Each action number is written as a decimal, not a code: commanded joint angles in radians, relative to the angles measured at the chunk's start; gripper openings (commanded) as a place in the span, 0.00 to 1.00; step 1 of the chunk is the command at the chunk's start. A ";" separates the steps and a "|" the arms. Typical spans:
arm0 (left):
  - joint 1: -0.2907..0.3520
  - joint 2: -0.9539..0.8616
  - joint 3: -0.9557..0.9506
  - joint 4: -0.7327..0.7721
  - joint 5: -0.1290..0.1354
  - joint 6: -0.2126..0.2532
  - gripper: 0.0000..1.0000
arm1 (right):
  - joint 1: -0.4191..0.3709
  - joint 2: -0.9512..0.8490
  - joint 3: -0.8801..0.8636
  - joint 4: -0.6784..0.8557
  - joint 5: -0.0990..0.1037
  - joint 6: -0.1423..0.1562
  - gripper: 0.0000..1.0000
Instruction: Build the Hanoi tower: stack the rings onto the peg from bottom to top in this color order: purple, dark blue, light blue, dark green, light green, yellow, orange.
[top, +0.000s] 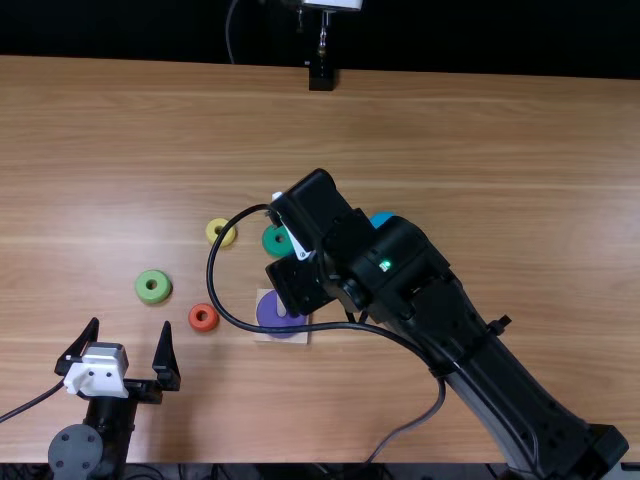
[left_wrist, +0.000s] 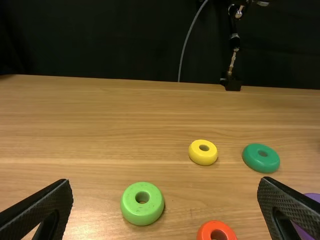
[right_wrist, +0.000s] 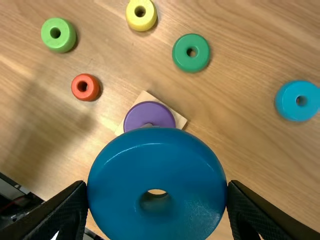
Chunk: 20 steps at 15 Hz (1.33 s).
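Note:
The right gripper (top: 292, 290) hangs by the wooden base (top: 298, 338), over the purple ring (top: 270, 310) and its peg (top: 282, 306). In the right wrist view, the right gripper (right_wrist: 157, 200) is shut on the dark blue ring (right_wrist: 155, 165), held above and beside the purple ring (right_wrist: 149, 115). The left gripper (top: 130, 350) stands open at lower left with nothing between its fingers; in the left wrist view, the left gripper (left_wrist: 165, 207) is wide apart. Loose rings: light green (top: 153, 287), orange (top: 203, 317), yellow (top: 221, 232), dark green (top: 277, 241), light blue (top: 381, 218).
The right arm's black cable (top: 350, 326) loops over the purple ring and base. A black stand (top: 321, 75) is at the table's far edge. The wooden table (top: 500, 180) extends around the rings.

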<state>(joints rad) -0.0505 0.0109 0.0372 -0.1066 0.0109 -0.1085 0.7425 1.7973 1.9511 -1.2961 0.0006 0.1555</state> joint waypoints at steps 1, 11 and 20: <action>0.012 -0.011 -0.037 -0.004 0.000 0.007 1.00 | 0.029 -0.032 0.035 0.006 0.003 -0.001 0.00; 0.012 -0.011 -0.037 -0.004 0.000 0.007 1.00 | 0.057 -0.029 0.078 0.010 0.005 0.008 0.00; 0.012 -0.011 -0.037 -0.004 0.000 0.007 1.00 | 0.055 -0.023 0.065 0.010 0.009 0.007 0.00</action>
<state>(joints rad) -0.0505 0.0109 0.0368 -0.1062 0.0113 -0.1078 0.7876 1.7977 1.9942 -1.2884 0.0006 0.1589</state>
